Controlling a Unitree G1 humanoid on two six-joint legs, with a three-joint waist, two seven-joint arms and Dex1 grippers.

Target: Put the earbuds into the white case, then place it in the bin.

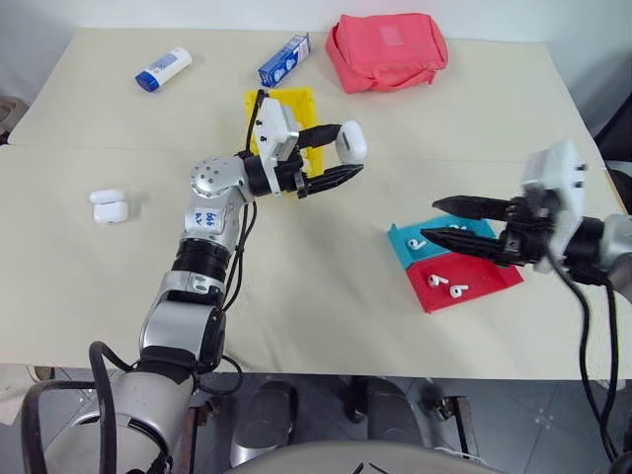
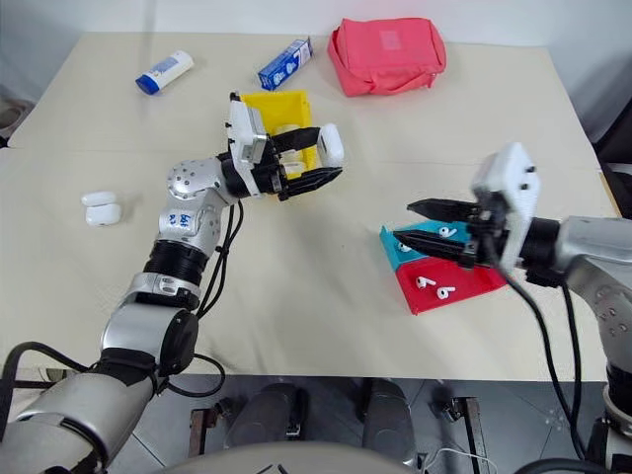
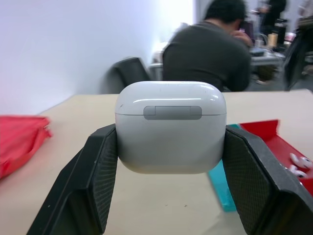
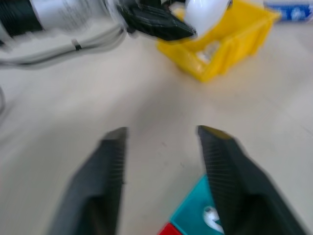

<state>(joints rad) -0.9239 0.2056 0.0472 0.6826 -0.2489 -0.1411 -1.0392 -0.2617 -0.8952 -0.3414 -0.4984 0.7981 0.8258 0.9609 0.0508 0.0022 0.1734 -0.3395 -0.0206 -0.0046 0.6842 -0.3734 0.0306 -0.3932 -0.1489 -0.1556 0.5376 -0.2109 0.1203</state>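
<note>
White case (image 1: 352,140) clamped in left pincer (image 1: 341,158) beside yellow bin (image 1: 296,102), right pincer (image 1: 444,219) open, empty

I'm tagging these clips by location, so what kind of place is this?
Probably a lab or shared office: a plain work table laid out with small test items, and behind it a seated person at cluttered desks.

arms: silver-grey, black joints | cables: black – loose | wrists: white boxes | fingers (image 1: 331,178): black – ribbed
</note>
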